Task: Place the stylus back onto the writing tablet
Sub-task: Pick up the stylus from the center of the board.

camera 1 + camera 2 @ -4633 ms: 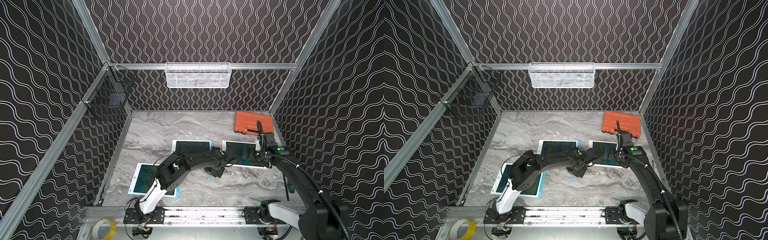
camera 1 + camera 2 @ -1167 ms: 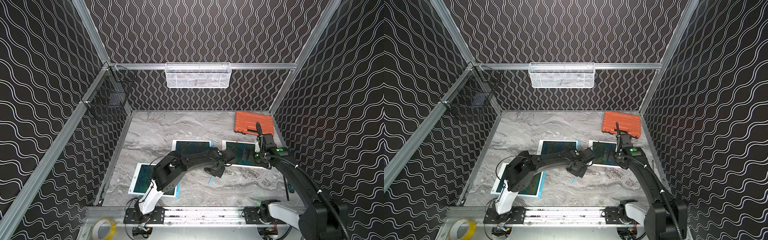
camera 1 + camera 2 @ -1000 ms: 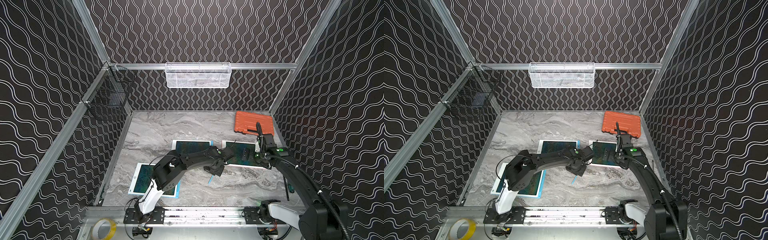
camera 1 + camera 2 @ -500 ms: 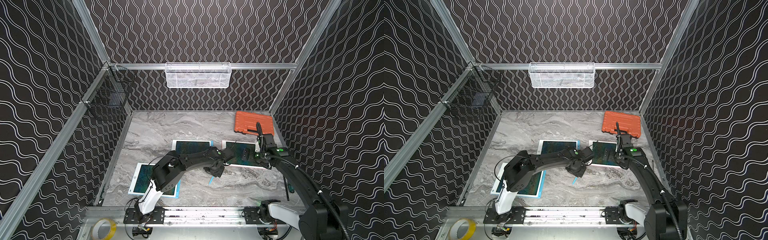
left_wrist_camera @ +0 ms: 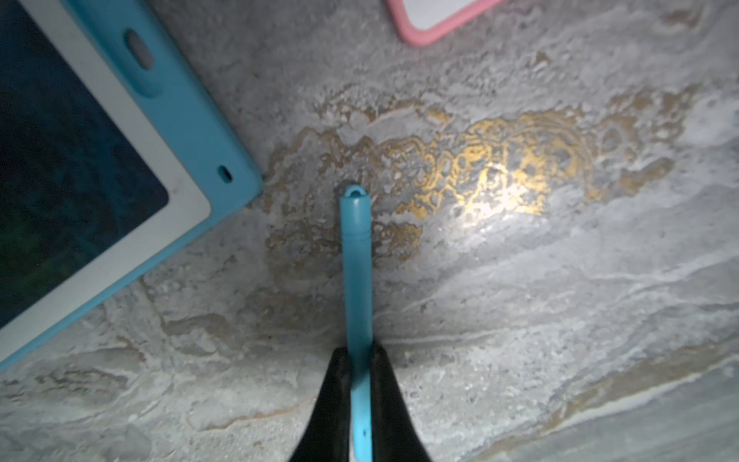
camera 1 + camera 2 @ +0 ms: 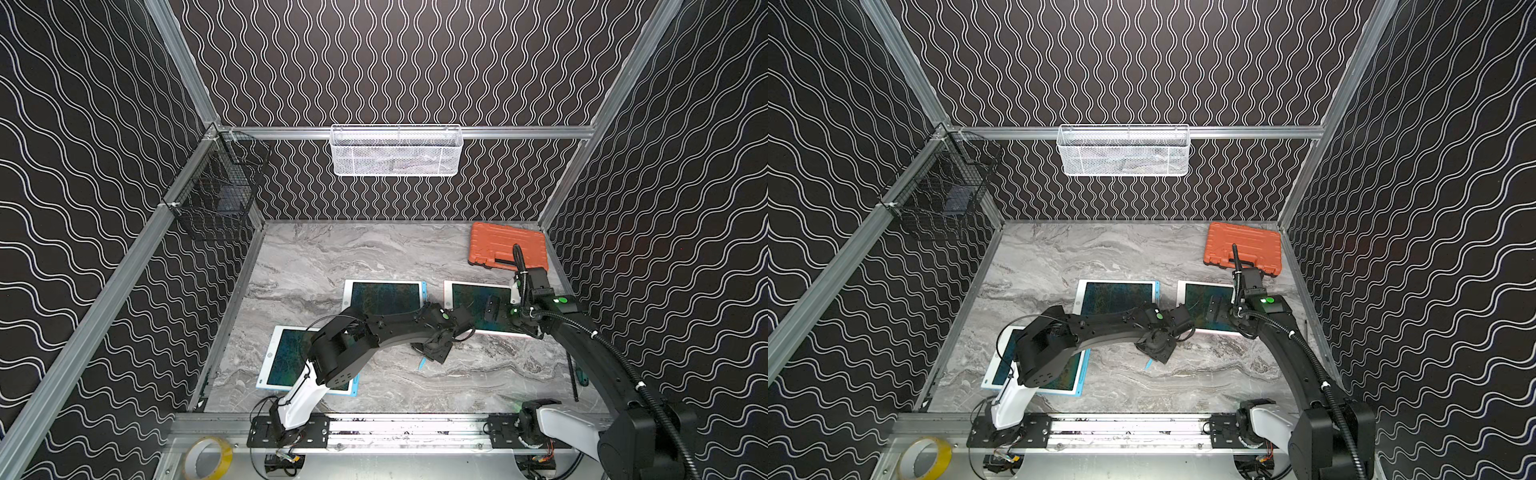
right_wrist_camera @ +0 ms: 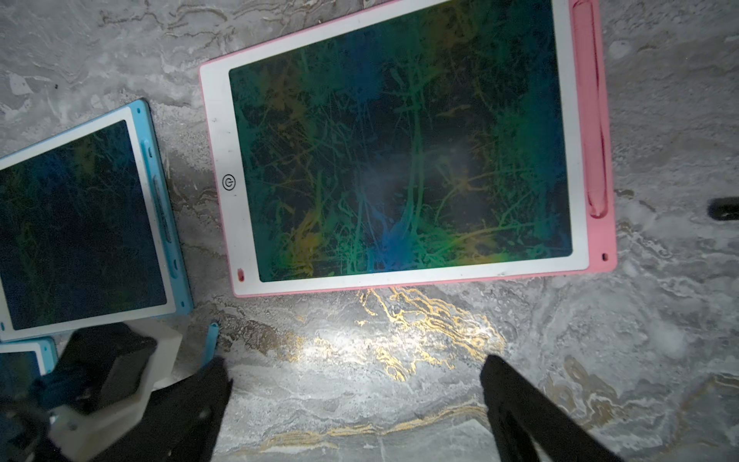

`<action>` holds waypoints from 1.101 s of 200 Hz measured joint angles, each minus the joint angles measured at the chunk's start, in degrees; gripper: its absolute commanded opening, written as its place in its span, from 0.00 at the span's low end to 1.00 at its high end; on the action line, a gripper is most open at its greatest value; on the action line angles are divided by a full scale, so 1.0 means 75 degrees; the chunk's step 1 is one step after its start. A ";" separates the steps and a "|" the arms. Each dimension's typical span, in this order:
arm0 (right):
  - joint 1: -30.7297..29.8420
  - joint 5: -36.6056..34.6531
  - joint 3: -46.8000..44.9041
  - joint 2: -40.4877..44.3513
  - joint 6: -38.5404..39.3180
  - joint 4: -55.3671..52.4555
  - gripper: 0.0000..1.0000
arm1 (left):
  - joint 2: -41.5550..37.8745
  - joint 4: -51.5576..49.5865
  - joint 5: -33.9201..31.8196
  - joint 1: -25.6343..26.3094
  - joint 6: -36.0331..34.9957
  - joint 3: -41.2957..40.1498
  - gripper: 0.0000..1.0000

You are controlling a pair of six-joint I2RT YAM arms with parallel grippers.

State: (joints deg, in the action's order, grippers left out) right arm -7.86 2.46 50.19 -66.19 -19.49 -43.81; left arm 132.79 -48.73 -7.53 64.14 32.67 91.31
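A slim light-blue stylus (image 5: 357, 280) is pinched between the black fingers of my left gripper (image 5: 360, 360), which is shut on it low over the marble table. Its free end points at the bare table just off the corner of a blue-framed writing tablet (image 5: 120, 160), whose side slot looks empty. In both top views the stylus tip (image 6: 422, 363) (image 6: 1148, 365) pokes out under the left gripper (image 6: 434, 353) (image 6: 1158, 349). The right gripper (image 7: 354, 364) (image 6: 492, 309) hangs open with nothing in it, just in front of a pink-framed tablet (image 7: 400, 160).
The pink tablet holds its own pink stylus (image 7: 592, 120). A second blue tablet (image 6: 286, 357) lies near left under the left arm. There is an orange case (image 6: 507, 245) back right, a screwdriver (image 6: 579, 374) by the right wall, wall baskets (image 6: 395, 149) (image 6: 216, 199), and a tape roll (image 6: 208, 457).
The left gripper has stayed in nearly the same low spot on the stylus, shifting only slightly. The right arm has not moved.
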 measured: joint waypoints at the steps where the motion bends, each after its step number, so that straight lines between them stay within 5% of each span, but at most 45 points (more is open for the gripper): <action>1: 0.0000 0.0000 0.0000 0.0000 0.0000 0.0000 1.00 | 0.0000 0.0006 -0.0009 0.0000 0.0000 -0.0009 0.07; 220: -0.0017 -0.0029 0.0099 0.0032 0.0000 -0.0006 1.00 | -0.0192 0.0085 0.0131 -0.0143 0.0268 -0.0009 0.01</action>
State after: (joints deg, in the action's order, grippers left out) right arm -7.99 2.24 50.94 -65.95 -19.49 -43.86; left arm 131.35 -48.10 -6.55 63.07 34.68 91.24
